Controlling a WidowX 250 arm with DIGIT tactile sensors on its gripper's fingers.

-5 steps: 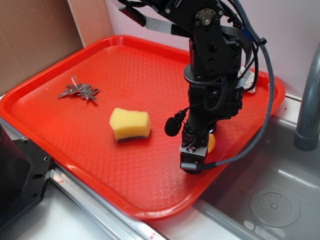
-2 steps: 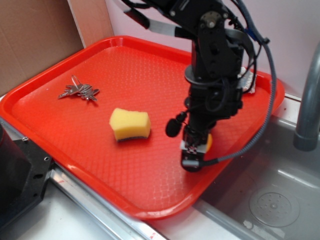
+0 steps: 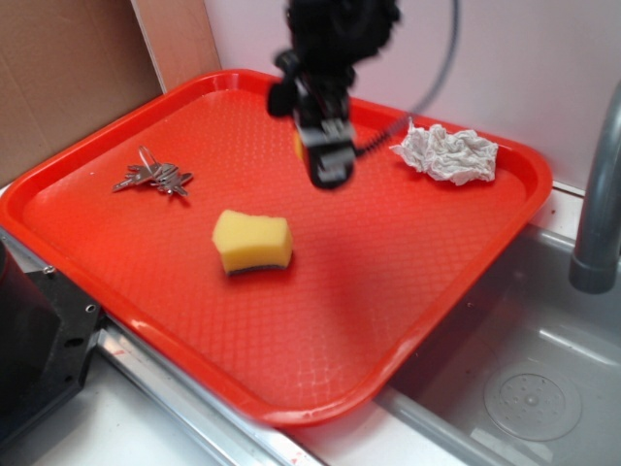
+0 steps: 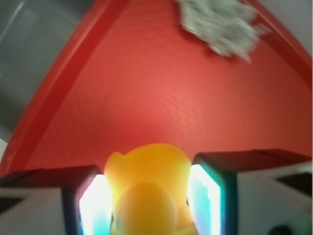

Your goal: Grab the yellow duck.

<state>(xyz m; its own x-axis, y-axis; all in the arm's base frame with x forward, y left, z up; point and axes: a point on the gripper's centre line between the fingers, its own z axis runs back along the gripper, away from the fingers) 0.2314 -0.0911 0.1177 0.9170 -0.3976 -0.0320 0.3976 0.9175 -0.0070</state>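
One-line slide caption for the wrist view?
Gripper shut on the yellow duck, held above the red tray.

Glossy red plastic tray [image 3: 146,252] with pebbled texture — smooth rubbery yellow duck [image 4: 146,191], crumpled paper [image 3: 446,153] at 1 o'clock, metal keys [image 3: 153,176], porous sponge [image 3: 252,241].

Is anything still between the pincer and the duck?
No. The duck already sits between the two fingers of the pincer, raised above the tray; nothing visible separates them.
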